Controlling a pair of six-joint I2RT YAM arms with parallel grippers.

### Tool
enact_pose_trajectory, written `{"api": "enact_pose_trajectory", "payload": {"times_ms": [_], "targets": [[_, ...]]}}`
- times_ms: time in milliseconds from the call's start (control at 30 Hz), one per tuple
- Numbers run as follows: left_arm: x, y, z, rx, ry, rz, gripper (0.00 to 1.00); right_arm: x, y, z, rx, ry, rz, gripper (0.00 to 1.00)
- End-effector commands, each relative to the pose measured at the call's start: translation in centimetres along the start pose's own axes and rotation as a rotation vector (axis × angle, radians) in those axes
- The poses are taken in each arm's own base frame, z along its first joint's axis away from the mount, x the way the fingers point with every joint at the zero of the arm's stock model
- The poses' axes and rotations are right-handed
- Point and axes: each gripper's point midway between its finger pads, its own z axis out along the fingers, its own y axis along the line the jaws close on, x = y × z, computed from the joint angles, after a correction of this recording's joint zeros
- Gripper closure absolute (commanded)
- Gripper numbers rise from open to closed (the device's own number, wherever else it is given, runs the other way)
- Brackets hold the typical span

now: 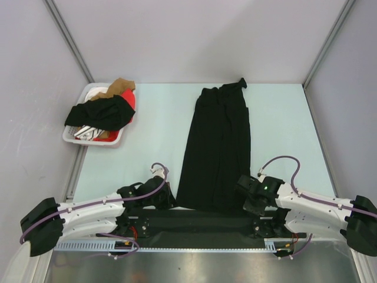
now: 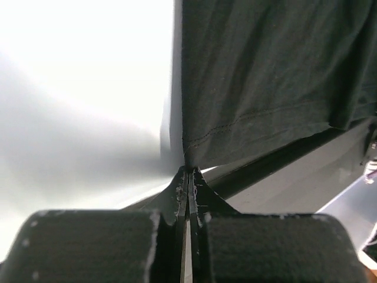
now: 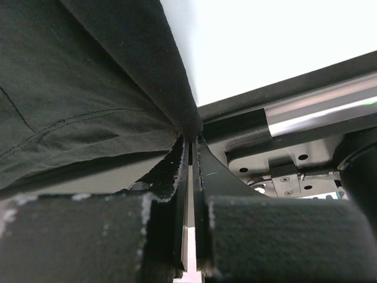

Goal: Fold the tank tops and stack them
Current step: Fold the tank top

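While both arms sit low at the near edge, I see the black tank top (image 1: 218, 141) laid lengthwise down the middle of the table (image 1: 153, 135), straps at the far end, hem toward the bases. On the hem's left corner the left gripper (image 2: 187, 172) is pinched tight; the right gripper (image 3: 191, 140) is likewise clamped on the right corner, cloth bunched at its tips. A black base plate (image 1: 194, 227) runs between the arm bases, just beside the hem. Far left: white basket (image 1: 73, 139) holding the red tank top (image 1: 131, 101), mostly covered by a dark garment (image 1: 100, 113), with a tan cloth (image 1: 121, 86) at the far side, well apart from both grippers.
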Motion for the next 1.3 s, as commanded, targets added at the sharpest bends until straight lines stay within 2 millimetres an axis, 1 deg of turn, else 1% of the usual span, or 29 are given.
{"api": "enact_pose_trajectory", "payload": {"times_ms": [0, 67, 133, 200, 233, 267, 333, 367, 433, 467, 533, 567, 633, 667, 700, 733, 767, 833, 867, 933, 967, 1000, 1033, 1067, 1100, 1133, 1167, 1200, 1267], "targets": [[2.3, 7.0, -1.3, -0.28, 0.081, 0.069, 1.0, -0.5, 0.1, -0.8, 0.01, -0.03, 0.029, 1.0], [2.1, 6.2, -1.5, -0.253, 0.078, 0.076, 1.0, -0.7, 0.2, -1.1, 0.009, -0.042, 0.026, 1.0], [1.9, 5.8, -1.7, -0.238, 0.077, 0.084, 1.0, -1.1, 1.0, -1.8, -0.013, -0.055, 0.025, 1.0], [1.4, 4.8, -2.0, -0.221, 0.067, 0.093, 1.0, -1.5, 1.1, -2.3, -0.011, -0.07, 0.016, 1.0], [1.1, 4.5, -2.2, -0.218, 0.063, 0.102, 1.0, -1.8, 1.6, -3.0, -0.028, -0.079, 0.017, 1.0], [0.6, 3.8, -2.5, -0.213, 0.054, 0.104, 1.0, -2.0, 1.6, -3.1, -0.024, -0.089, 0.014, 1.0], [0.1, 3.0, -2.6, -0.203, 0.049, 0.122, 1.0, -2.4, 2.2, -3.8, -0.043, -0.099, 0.01, 1.0], [-0.6, 2.0, -2.7, -0.185, 0.04, 0.13, 1.0, -2.6, 2.4, -3.9, -0.047, -0.109, 0.003, 1.0], [-1.3, 1.1, -2.8, -0.172, 0.029, 0.141, 1.0, -3.1, 2.9, -4.6, -0.064, -0.127, 0.005, 1.0], [-2.0, 0.1, -3.1, -0.157, 0.014, 0.143, 1.0, -3.4, 2.9, -4.8, -0.055, -0.145, 0.003, 1.0], [-2.9, -0.4, -3.2, -0.162, 0.002, 0.157, 1.0, -3.8, 3.1, -5.2, -0.054, -0.16, 0.0, 1.0], [-3.7, -1.4, -3.5, -0.144, -0.015, 0.158, 1.0, -4.2, 3.4, -5.6, -0.062, -0.175, -0.005, 1.0], [-4.7, -2.1, -3.6, -0.135, -0.03, 0.163, 1.0, -4.8, 3.7, -6.1, -0.062, -0.195, -0.004, 1.0], [-5.6, -3.2, -3.9, -0.114, -0.046, 0.166, 1.0, -5.3, 4.0, -6.6, -0.067, -0.213, -0.009, 1.0], [-6.4, -3.2, -4.1, -0.117, -0.058, 0.169, 1.0, -5.8, 4.0, -6.6, -0.062, -0.219, 0.004, 1.0], [-7.3, -4.1, -4.4, -0.105, -0.073, 0.17, 1.0, -6.3, 4.2, -6.7, -0.065, -0.226, 0.008, 1.0], [-7.8, -4.3, -4.5, -0.104, -0.082, 0.17, 1.0, -6.7, 4.3, -6.8, -0.068, -0.232, -0.01, 1.0], [-9.2, -4.5, -4.7, -0.105, -0.107, 0.172, 1.0, -8.1, 4.4, -7.0, -0.068, -0.248, 0.02, 1.0], [-10.0, -5.0, -4.8, -0.101, -0.118, 0.169, 1.0, -8.6, 4.6, -7.1, -0.074, -0.254, 0.023, 1.0], [-11.3, -5.2, -4.9, -0.097, -0.137, 0.172, 1.0, -10.4, 4.4, -7.4, -0.073, -0.276, 0.042, 1.0], [-12.0, -6.0, -5.0, -0.079, -0.15, 0.175, 1.0, -11.1, 4.7, -7.6, -0.089, -0.283, 0.053, 1.0], [-12.4, -5.9, -4.7, -0.088, -0.15, 0.178, 1.0, -11.7, 4.8, -7.9, -0.101, -0.292, 0.029, 1.0], [-12.8, -6.2, -4.6, -0.083, -0.153, 0.182, 1.0, -12.2, 5.1, -8.0, -0.113, -0.297, 0.032, 1.0], [-13.5, -7.1, -4.7, -0.064, -0.17, 0.189, 1.0, -13.0, 5.4, -8.1, -0.128, -0.307, 0.05, 1.0], [-13.9, -7.2, -4.3, -0.07, -0.165, 0.194, 1.0, -13.5, 5.5, -8.1, -0.121, -0.311, 0.03, 1.0], [-14.2, -7.5, -4.1, -0.069, -0.168, 0.197, 1.0, -14.2, 6.0, -8.4, -0.137, -0.326, 0.033, 1.0], [-15.1, -8.3, -4.3, -0.057, -0.186, 0.199, 1.0, -14.9, 5.9, -8.5, -0.128, -0.331, 0.047, 1.0], [-15.4, -8.2, -3.8, -0.071, -0.178, 0.202, 1.0, -15.4, 5.8, -8.2, -0.107, -0.329, 0.046, 1.0], [-16.7, -9.2, -3.8, -0.063, -0.199, 0.206, 1.0, -16.7, 6.2, -8.3, -0.112, -0.343, 0.044, 1.0]]}}
